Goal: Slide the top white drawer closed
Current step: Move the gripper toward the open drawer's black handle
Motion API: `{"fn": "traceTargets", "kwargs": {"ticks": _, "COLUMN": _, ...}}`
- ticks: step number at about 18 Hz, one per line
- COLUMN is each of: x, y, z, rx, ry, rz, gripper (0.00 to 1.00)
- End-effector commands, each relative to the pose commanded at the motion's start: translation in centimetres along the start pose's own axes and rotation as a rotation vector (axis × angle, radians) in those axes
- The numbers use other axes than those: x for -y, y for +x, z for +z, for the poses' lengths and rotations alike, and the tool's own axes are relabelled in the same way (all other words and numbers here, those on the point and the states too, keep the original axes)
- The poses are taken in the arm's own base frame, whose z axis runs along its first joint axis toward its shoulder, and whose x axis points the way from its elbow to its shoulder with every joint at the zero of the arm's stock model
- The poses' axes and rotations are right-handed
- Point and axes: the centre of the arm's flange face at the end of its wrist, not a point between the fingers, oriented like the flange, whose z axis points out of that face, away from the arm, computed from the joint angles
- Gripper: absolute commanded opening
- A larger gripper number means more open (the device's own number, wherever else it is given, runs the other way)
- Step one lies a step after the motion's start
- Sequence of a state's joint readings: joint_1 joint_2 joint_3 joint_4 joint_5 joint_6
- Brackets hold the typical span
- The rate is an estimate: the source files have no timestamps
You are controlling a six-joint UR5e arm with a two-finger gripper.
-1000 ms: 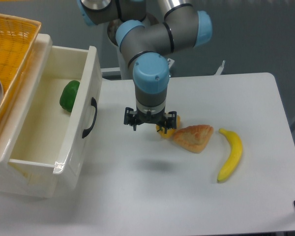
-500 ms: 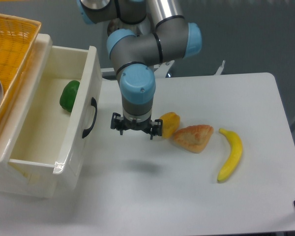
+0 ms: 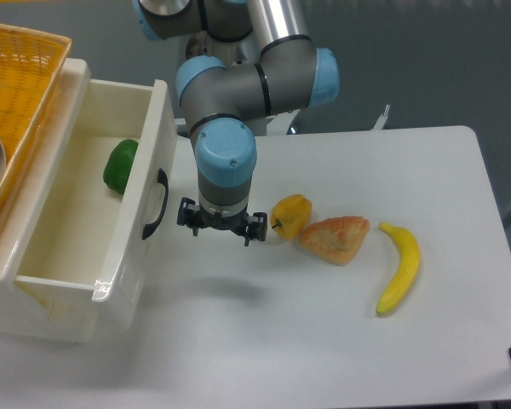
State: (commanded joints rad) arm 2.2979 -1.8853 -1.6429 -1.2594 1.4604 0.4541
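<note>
White table (image 3: 341,341), open top white drawer (image 3: 85,221), end effector (image 3: 221,225) beside handle (image 3: 156,204).

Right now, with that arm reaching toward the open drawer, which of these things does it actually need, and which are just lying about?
Part of the job:
- top white drawer with curved black handle, pulled open
- two-finger gripper, near the drawer front

Just lying about:
- green pepper inside the drawer
- yellow pepper
- brown pastry
- yellow banana
- yellow wicker basket

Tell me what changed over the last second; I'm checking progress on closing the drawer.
The gripper moved left, away from the yellow pepper toward the drawer front, holding nothing. The drawer stayed open; pepper, pastry and banana didn't move.
</note>
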Motion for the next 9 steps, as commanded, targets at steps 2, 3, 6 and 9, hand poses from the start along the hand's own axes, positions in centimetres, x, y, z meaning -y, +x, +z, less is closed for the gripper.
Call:
{"fn": "traceTargets", "kwargs": {"ticks": 2, "x": 0.05, "y": 0.03, "z": 0.09, "rx": -0.006, "ry": 0.001, "rz": 0.000, "gripper": 1.00}}
{"fn": "traceTargets", "kwargs": {"ticks": 3, "x": 0.06, "y": 0.05, "z": 0.09, "rx": -0.008, "ry": 0.002, "rz": 0.000, "gripper": 1.00}}
{"fn": "traceTargets", "kwargs": {"ticks": 6, "x": 0.00, "y": 0.23, "z": 0.01, "rx": -0.012, "ry": 0.004, "rz": 0.001, "gripper": 1.00}}
{"fn": "traceTargets", "kwargs": {"ticks": 9, "x": 0.09, "y": 0.43, "z": -0.04, "rx": -0.023, "ry": 0.009, "rz": 0.004, "gripper": 1.00}}
